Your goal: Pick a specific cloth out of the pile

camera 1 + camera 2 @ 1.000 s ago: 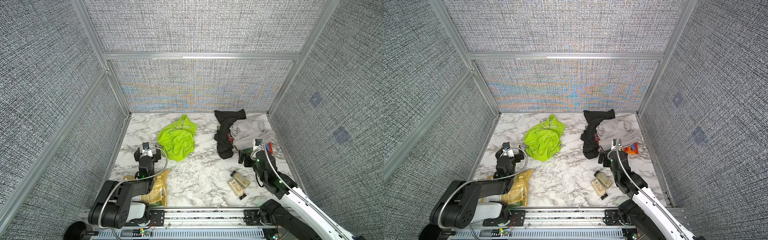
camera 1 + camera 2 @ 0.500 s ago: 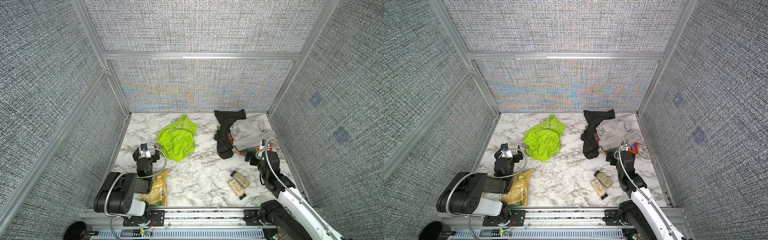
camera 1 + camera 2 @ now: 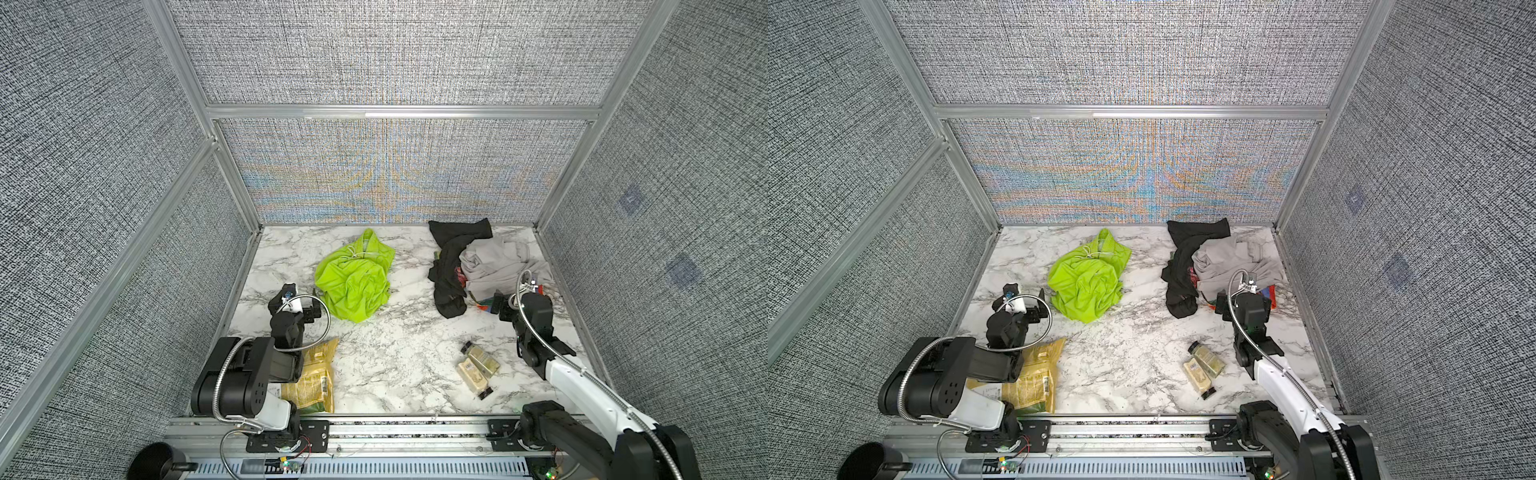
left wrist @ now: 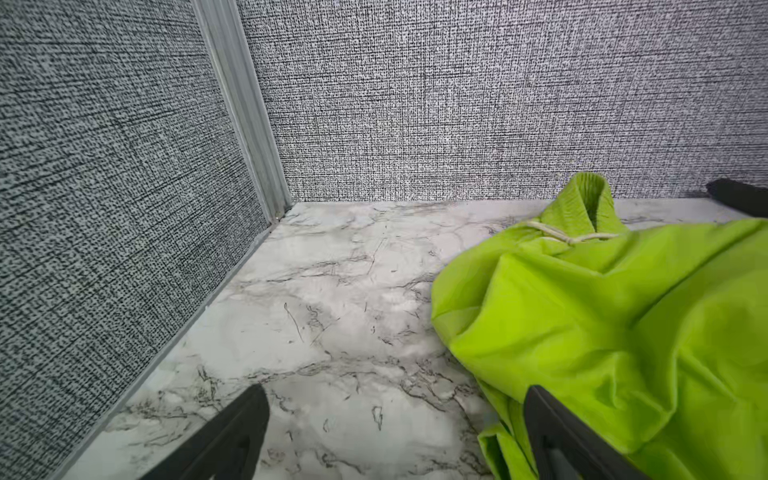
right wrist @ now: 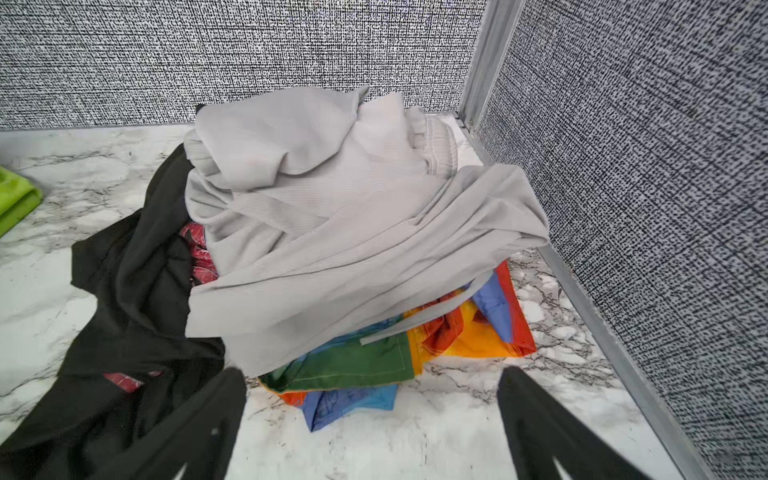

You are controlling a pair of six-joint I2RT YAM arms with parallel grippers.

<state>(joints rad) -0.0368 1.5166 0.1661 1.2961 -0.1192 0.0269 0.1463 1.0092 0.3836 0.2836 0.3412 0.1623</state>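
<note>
I see my right gripper [image 5: 372, 372] gaping wide, empty, before the pile [image 3: 494, 266]; left gripper [image 4: 395, 392] also spread, holding nothing, the cloth [image 3: 353, 282] just at its two o'clock

One neon cloth [image 3: 353, 282], one pile [image 3: 486, 266], two jars [image 3: 482, 357] [image 3: 471, 372], one snack bag [image 3: 318, 374], two hands [image 4: 395, 390] [image 5: 370, 374].

My 2 top views sit side by side, high above the front rail [image 3: 415, 430], tilted down toward the back wall [image 3: 395, 178]. Both take in the whole table [image 3: 407, 345], with the pile [image 3: 494, 259] to the right of the cloth [image 3: 353, 284]. My left wrist camera rides low, just beside the cloth, facing the corner behind and left of it. My right wrist camera rides low, well to the cloth's right, close on the pile. All 4 views share the cloth.
</note>
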